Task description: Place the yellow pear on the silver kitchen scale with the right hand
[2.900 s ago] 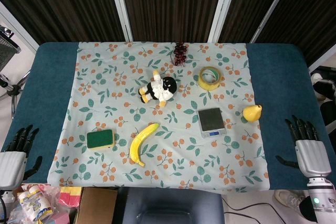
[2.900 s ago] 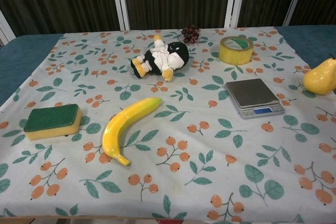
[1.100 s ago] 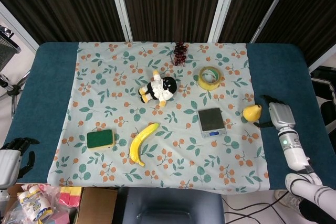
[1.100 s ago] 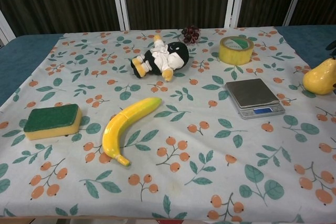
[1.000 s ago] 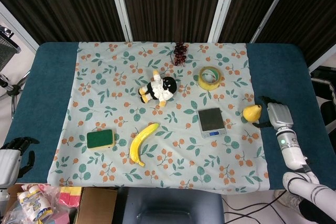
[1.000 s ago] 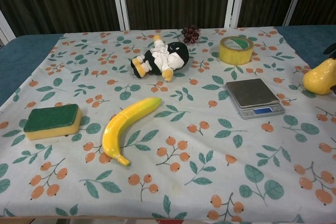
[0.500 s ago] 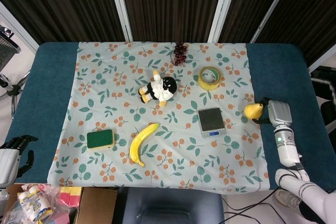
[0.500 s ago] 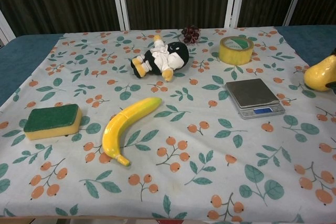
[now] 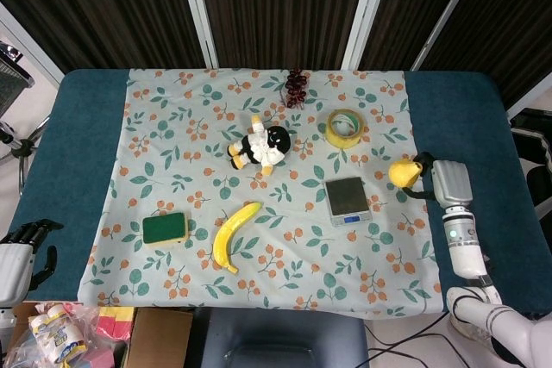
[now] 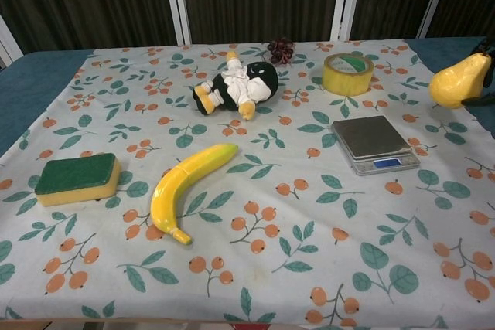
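Right hand (image 9: 447, 180) gripping yellow pear (image 9: 402, 172), raised beside silver kitchen scale (image 9: 347, 200)

Readable text: none in either view.
Tape roll (image 10: 348, 73): markings too small to read.
Scale (image 10: 375, 144) display: blank blue.

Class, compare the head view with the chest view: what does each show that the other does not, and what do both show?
Only the head view shows the left hand by the table's near-left corner, the right hand and its forearm. Only the chest view shows the pear from the side, clear of the cloth. Both show the silver scale, still empty, the banana and the sponge.
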Available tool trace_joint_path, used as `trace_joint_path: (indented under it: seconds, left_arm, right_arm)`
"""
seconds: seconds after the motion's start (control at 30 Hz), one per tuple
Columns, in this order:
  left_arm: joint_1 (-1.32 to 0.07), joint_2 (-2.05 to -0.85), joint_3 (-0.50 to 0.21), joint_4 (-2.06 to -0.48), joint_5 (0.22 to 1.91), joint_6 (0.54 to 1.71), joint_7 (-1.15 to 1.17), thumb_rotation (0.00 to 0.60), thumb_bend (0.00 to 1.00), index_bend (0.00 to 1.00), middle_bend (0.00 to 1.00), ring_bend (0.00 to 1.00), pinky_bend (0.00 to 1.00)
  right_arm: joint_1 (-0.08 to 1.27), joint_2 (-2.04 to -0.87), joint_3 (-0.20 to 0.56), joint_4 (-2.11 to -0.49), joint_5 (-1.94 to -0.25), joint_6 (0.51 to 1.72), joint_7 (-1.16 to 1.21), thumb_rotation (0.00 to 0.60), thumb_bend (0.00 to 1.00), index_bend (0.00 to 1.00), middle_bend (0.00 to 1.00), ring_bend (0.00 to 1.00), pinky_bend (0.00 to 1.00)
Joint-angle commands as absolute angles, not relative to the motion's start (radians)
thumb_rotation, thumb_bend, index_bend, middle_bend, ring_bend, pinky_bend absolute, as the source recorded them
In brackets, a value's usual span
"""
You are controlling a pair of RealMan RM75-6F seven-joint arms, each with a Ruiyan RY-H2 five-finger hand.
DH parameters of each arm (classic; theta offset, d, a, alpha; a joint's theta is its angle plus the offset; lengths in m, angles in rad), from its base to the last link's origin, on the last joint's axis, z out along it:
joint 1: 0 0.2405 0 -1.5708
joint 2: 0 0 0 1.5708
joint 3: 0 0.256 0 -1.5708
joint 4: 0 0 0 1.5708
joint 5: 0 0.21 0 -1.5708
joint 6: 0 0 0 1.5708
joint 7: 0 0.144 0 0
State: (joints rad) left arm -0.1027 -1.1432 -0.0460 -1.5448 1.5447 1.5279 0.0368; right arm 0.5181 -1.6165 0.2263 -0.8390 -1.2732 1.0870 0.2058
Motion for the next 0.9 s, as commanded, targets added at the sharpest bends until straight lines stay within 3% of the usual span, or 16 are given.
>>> trace_joint_path:
  seconds: [0.03, 0.33, 0.9]
  left_arm:
    - [-0.103, -1.144, -0.045, -1.548, 1.541, 1.524, 0.044, 0.600, 0.56, 0.31, 0.28, 0.29, 0.47]
    - [-0.099, -1.146, -0.048, -1.546, 1.537, 1.532, 0.044, 0.600, 0.52, 0.29, 0.25, 0.25, 0.44]
    - [-0.100, -1.142, -0.042, -1.548, 1.547, 1.528, 0.040, 0.600, 0.52, 0.29, 0.24, 0.24, 0.44]
  right_arm:
    - [0.522, -1.538, 0.193, -1.021, -1.342, 1.094, 0.230, 0.600, 0.27, 0.82, 0.67, 0.69, 0.79]
    - [0.542, -1.499, 0.166, -1.159, -1.360, 1.057, 0.122, 0.600, 0.27, 0.82, 0.67, 0.69, 0.78]
    - [0.586, -1.538, 0.183, -1.124, -1.301, 0.980, 0.043, 0.600, 0.27, 0.78, 0.67, 0.63, 0.75]
